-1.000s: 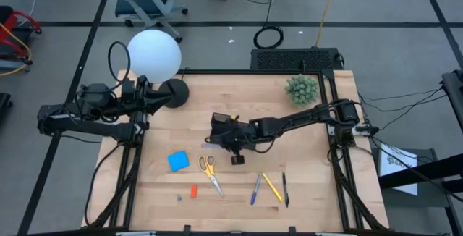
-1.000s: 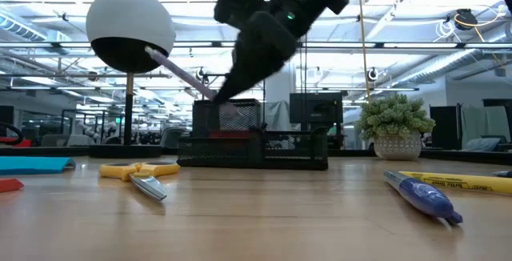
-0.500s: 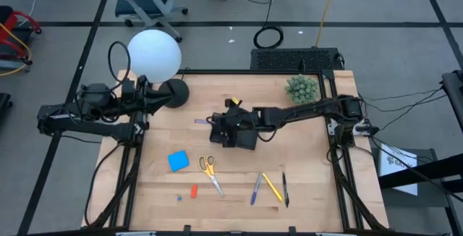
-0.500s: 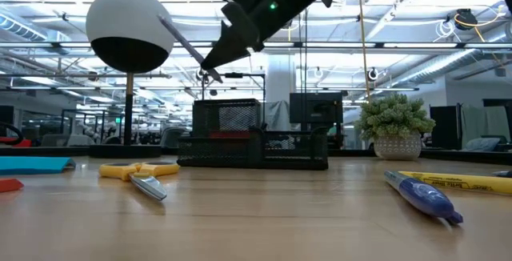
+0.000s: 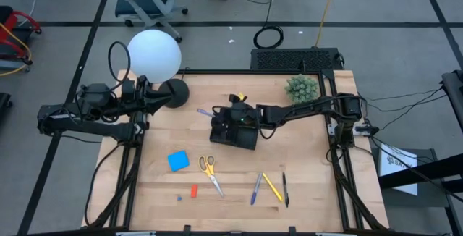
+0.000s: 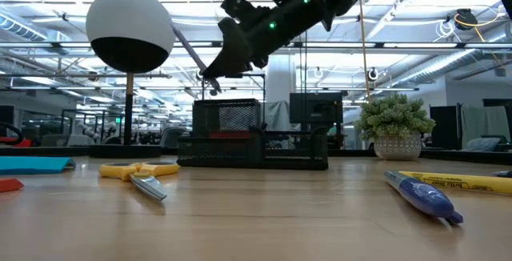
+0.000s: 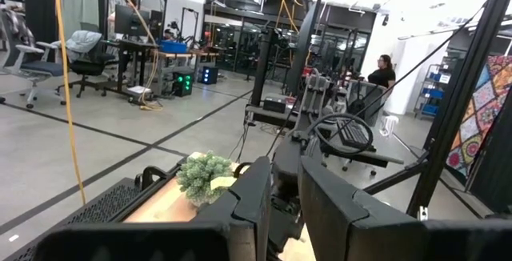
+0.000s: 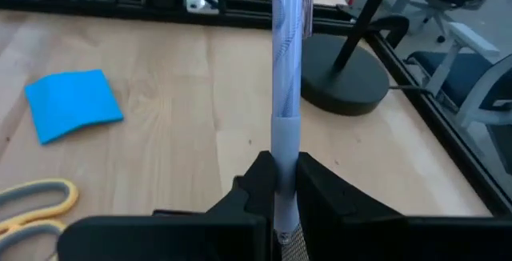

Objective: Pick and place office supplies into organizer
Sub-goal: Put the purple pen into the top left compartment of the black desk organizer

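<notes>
Right gripper (image 8: 286, 182) hangs above the black organizer (image 5: 233, 133), jaws clamped on a pale lilac pen (image 8: 286, 61) jutting well ahead. Release it this tilted and it could miss the back compartment. Left gripper (image 7: 284, 201) waits off by the lamp base (image 5: 172, 93), jaws slightly apart.

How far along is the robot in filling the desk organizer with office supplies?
Done: something red shows inside the organizer. In hand: the right gripper grips a pale pen above the organizer. Left: scissors, blue pad, red piece and three pens lie on the table. The left gripper waits by the lamp.
</notes>
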`<state>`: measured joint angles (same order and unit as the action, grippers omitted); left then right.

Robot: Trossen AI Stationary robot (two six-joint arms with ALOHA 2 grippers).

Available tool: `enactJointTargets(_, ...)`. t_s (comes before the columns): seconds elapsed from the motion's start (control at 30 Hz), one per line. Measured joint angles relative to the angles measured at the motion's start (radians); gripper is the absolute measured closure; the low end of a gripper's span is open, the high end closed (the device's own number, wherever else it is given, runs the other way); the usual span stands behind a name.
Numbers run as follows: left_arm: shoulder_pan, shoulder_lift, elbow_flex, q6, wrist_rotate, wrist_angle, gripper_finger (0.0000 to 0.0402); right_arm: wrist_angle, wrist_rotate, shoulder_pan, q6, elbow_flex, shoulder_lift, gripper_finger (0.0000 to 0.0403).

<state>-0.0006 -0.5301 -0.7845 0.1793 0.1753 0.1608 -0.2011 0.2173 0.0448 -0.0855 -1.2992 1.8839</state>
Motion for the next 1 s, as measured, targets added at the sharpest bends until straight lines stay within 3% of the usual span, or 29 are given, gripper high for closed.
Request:
enactJointTargets(0.33,0.000,0.000,0.000,0.000,0.000,0.000,0.0330,-0.197,0.001,0.000,0.056,0.116,0.000,0.0377)
enactJointTargets(1.0,0.000,0.000,0.000,0.000,0.000,0.000,0.0330,-0.253,0.024,0.000,0.089,0.173,0.000,0.0371)
